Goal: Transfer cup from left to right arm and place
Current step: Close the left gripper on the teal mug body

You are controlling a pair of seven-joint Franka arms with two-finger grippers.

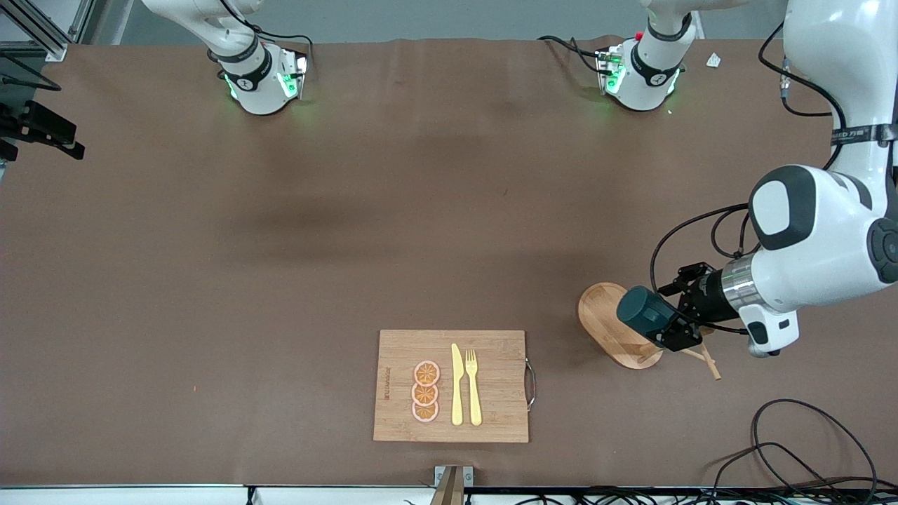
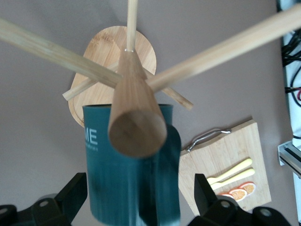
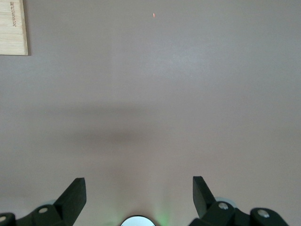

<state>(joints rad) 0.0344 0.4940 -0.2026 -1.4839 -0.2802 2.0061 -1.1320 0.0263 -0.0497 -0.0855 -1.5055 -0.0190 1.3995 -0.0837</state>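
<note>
The dark teal cup [image 1: 640, 313] hangs on its side on a peg of the wooden peg stand [image 1: 605, 315], near the left arm's end of the table. My left gripper [image 1: 675, 331] is at the cup, open, with one finger on each side of it. In the left wrist view the cup [image 2: 127, 174] fills the space between the fingers [image 2: 73, 190], with a gap showing on both sides, and the stand's central post [image 2: 136, 122] points at the camera. My right gripper [image 3: 138, 183] is open and empty over bare brown table; its fingers show at the left edge of the front view.
A bamboo cutting board [image 1: 491, 414] with a metal handle lies near the front edge, carrying three orange slices [image 1: 425, 391], a yellow knife [image 1: 457, 386] and a yellow fork [image 1: 473, 386]. Black cables [image 1: 786, 449] lie at the front corner by the left arm's end.
</note>
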